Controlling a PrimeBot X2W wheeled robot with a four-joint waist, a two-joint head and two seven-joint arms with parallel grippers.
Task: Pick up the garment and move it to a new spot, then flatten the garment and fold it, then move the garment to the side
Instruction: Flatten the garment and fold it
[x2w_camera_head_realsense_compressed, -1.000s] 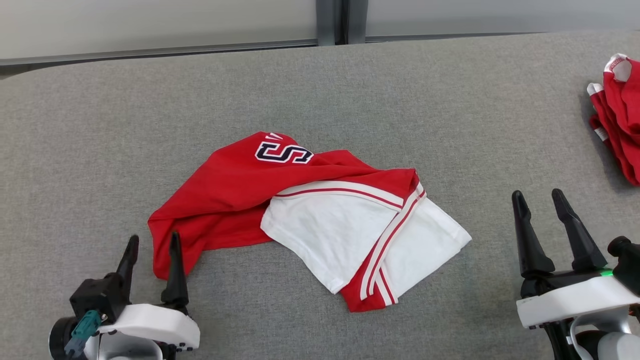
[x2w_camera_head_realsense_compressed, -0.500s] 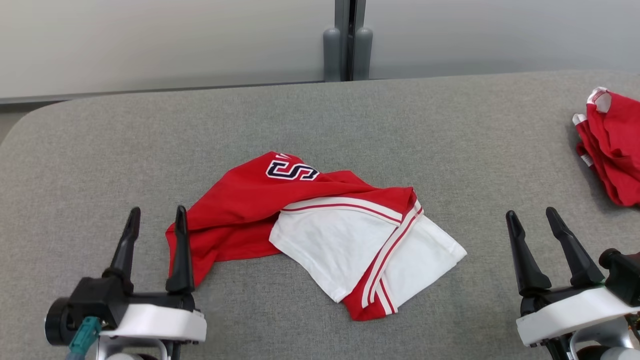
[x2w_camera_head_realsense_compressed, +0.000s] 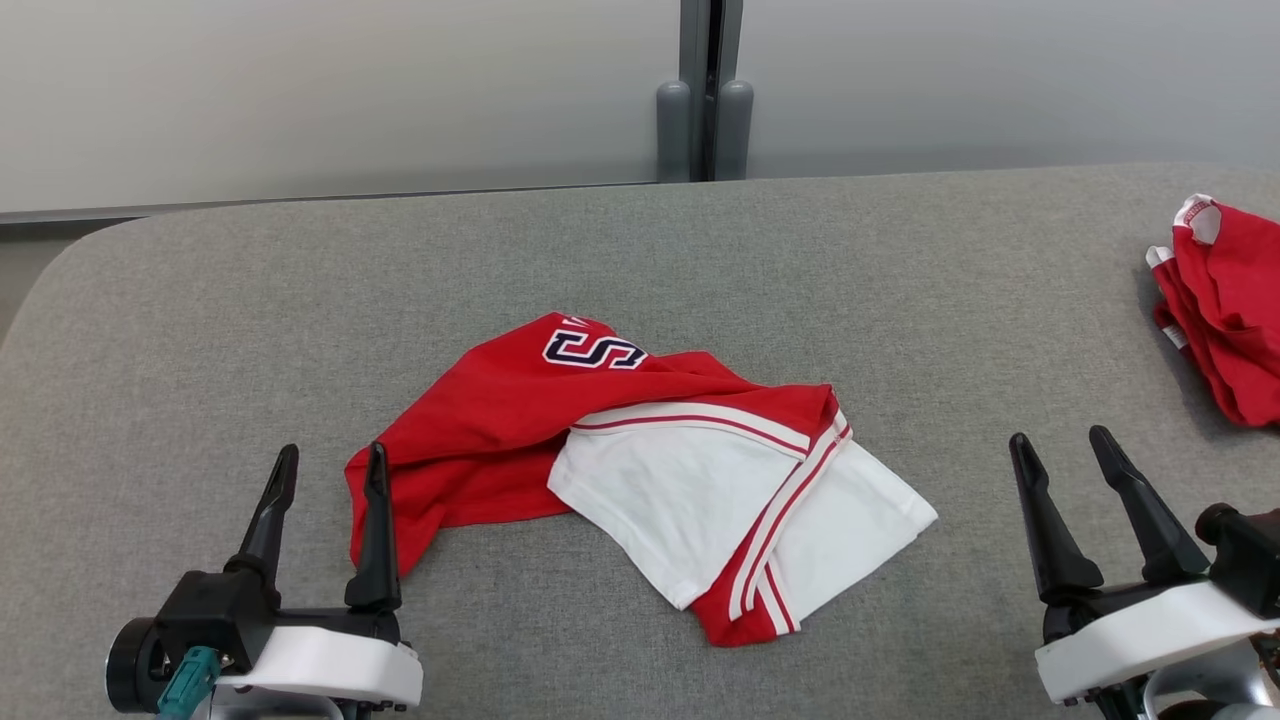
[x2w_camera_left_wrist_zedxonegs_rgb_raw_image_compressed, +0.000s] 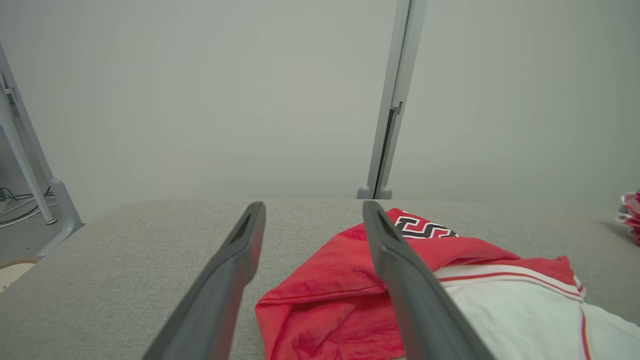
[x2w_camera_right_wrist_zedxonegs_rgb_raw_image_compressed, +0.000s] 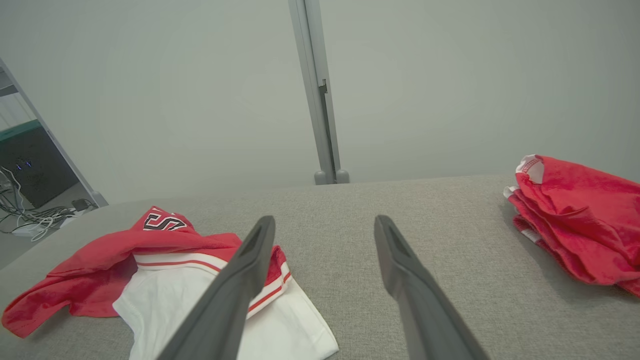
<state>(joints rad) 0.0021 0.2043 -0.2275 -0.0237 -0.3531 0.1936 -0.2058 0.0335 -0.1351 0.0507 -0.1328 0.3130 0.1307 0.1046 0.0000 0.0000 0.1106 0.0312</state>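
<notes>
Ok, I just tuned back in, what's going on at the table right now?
The garment lies crumpled in the middle of the grey table, with a white sleeve flopped over its red body. Both grippers are open and hold nothing. The left gripper sits by the garment's near left corner, and the right gripper is well off to its right. Another red-and-white cloth pile lies at the table's right edge. Flattening and folding are not yet done.

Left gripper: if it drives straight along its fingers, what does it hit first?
Likely the pale panel behind the table: the left gripper points level and would pass over the garment. It is above the cloth, though its height over it is unclear.
</notes>
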